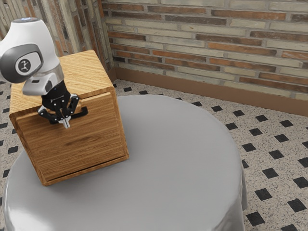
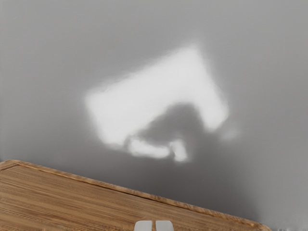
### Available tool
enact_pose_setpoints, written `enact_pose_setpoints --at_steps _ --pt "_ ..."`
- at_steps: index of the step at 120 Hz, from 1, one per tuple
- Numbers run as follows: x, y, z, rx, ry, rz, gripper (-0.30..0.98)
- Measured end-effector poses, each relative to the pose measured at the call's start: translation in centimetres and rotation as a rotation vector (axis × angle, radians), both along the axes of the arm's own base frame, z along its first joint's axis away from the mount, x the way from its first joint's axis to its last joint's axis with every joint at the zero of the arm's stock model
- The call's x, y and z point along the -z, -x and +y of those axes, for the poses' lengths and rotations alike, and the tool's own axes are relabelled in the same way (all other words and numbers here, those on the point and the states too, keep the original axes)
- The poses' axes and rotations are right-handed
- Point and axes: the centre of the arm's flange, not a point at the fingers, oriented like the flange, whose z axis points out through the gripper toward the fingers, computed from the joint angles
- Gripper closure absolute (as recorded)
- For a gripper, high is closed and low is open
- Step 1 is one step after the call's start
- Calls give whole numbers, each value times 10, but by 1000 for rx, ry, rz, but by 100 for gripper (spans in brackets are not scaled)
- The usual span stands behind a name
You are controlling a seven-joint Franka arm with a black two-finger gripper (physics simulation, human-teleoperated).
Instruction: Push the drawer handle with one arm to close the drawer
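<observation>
In the exterior view my gripper (image 1: 66,123) points down in front of the wooden cabinet's drawer front (image 1: 91,137), its two fingertips together. The black handle (image 1: 84,112) runs along the upper part of that front; my gripper covers its middle, and I cannot tell whether they touch. The drawer front looks close to flush with the cabinet frame, though any small gap is hard to judge. In the wrist view the tips of my gripper (image 2: 154,225) sit side by side over the wooden front (image 2: 72,197), with nothing visible between them.
The cabinet (image 1: 82,70) stands on a round table with a grey cloth (image 1: 183,159), which extends toward the exterior view's right. Behind are a brick wall (image 1: 207,48) and a speckled tiled floor. A bright reflection lies on the grey surface (image 2: 264,96) in the wrist view.
</observation>
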Motion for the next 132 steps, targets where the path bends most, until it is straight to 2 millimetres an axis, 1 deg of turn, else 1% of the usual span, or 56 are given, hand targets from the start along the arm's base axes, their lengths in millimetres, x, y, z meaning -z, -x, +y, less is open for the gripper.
enact_pose_setpoints --at_steps 15,24,36,44,48,55,60,66,70,74,79,89,101,115,132 --pt "0 -7 7 -5 -8 -11 79" --pt "1 -9 6 3 -10 -14 80" --pt "-3 -9 -9 36 2 -25 79" --pt "-8 -7 -31 65 39 -28 79" --pt "-14 -7 -39 64 65 -33 79" --pt "-35 -11 -50 31 99 -40 78" --pt "-56 -14 -73 28 104 -52 75" --pt "-78 -19 -103 18 100 -57 68" --pt "-87 -23 -120 -1 97 -50 63" --pt "-97 -28 -131 -38 95 -41 57" --pt "-109 -32 -138 -100 95 -30 47" --pt "-116 -43 -143 -241 73 -1 32" --pt "-124 -49 -141 -410 55 14 20" --pt "-129 -49 -142 -595 44 27 12" --pt "-130 -47 -143 -784 35 40 6"
